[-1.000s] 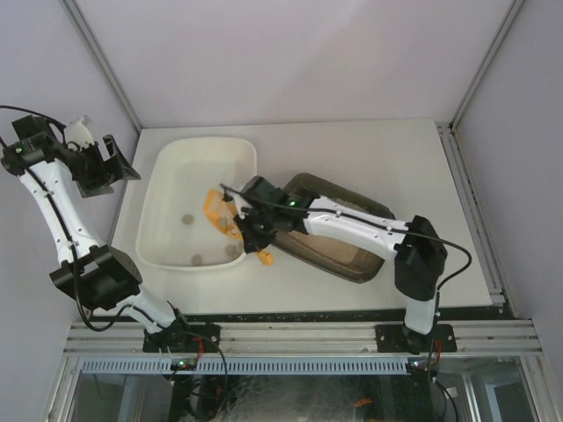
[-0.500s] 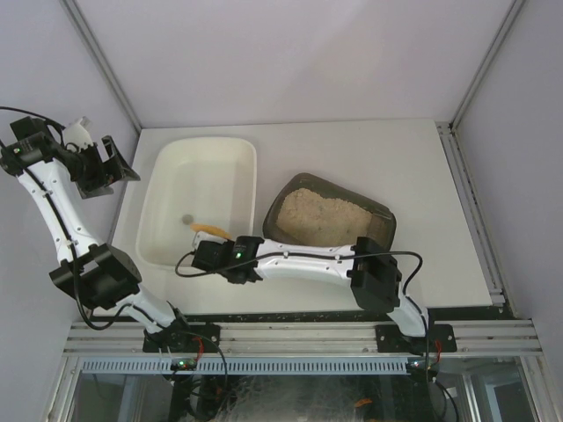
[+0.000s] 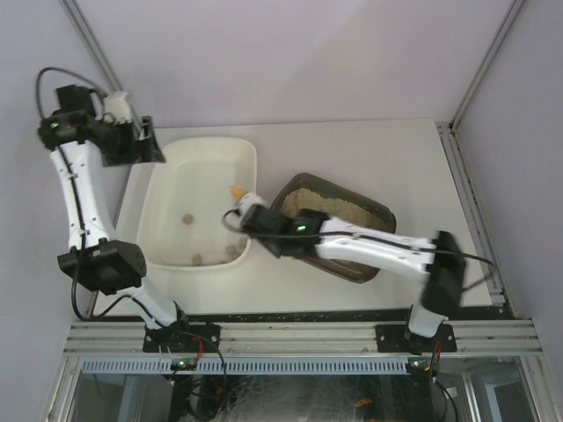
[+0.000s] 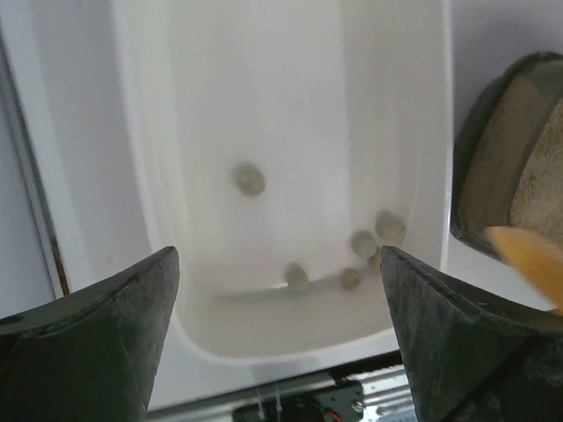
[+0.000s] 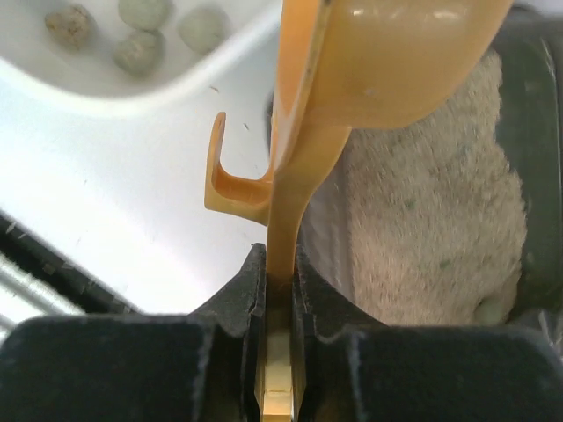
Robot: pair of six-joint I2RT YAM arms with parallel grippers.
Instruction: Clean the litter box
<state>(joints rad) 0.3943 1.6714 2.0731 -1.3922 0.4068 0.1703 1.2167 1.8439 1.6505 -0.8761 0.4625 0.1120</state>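
Filling litter box (image 4: pixel 466 176): pale litter (image 5: pixel 422 220)

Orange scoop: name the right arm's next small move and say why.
Probably swing the orange scoop over the litter box and dip it in: the right tool grips its handle, clumps lie in the white tub, and the box holds litter.

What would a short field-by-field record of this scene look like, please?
litter box: dark tray of pale sand, right of the tub
tub: white, larger, holds several grey-green lumps
scoop: orange, handle clamped in the right gripper, between tub and litter box
left gripper: open, empty, above the tub
table: white, both containers on it
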